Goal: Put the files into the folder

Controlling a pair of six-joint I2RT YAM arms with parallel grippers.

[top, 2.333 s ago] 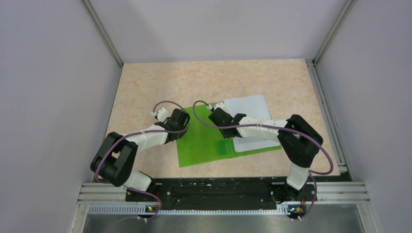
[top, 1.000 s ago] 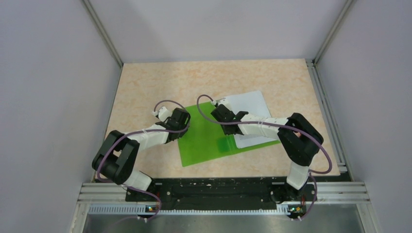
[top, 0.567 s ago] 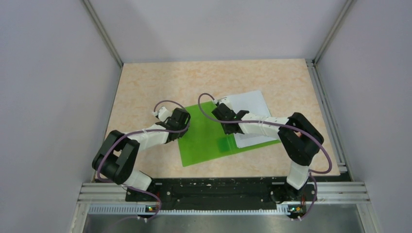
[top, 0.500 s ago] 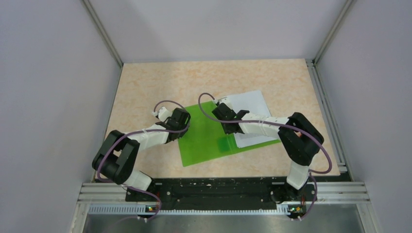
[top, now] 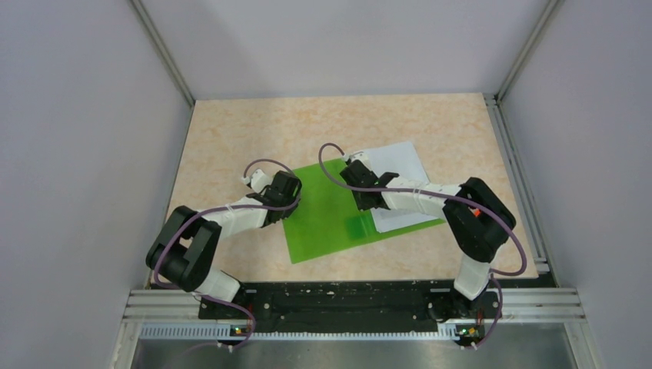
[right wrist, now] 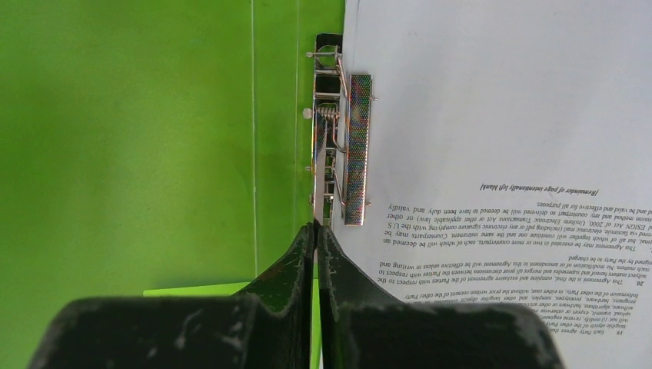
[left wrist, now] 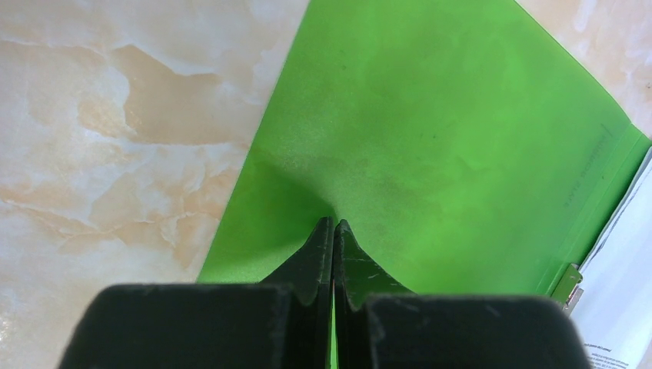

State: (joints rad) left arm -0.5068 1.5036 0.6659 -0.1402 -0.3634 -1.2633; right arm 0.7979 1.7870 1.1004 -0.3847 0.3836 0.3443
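The green folder (top: 323,219) lies open and flat on the table. The white files (top: 400,165) rest on its right half, and printed text shows on them in the right wrist view (right wrist: 500,100). My left gripper (top: 286,198) is shut, and its tips (left wrist: 332,223) press the folder's left cover (left wrist: 430,115) near the outer edge. My right gripper (top: 361,191) is shut too. Its tips (right wrist: 316,225) stand at the near end of the metal clip (right wrist: 355,146) along the spine, between the green cover (right wrist: 154,138) and the files. My right gripper holds the clip; my left holds nothing.
The marbled table (top: 254,131) is boxed in by grey walls on the left (top: 84,154) and right (top: 592,154). A metal rail (top: 346,304) carrying both arm bases runs along the near edge. The right arm's elbow (top: 480,219) hangs near the folder's right corner.
My right gripper has crept a little farther away and to the right. The files and the folder's right half have swung slightly with it. The left arm has stayed put.
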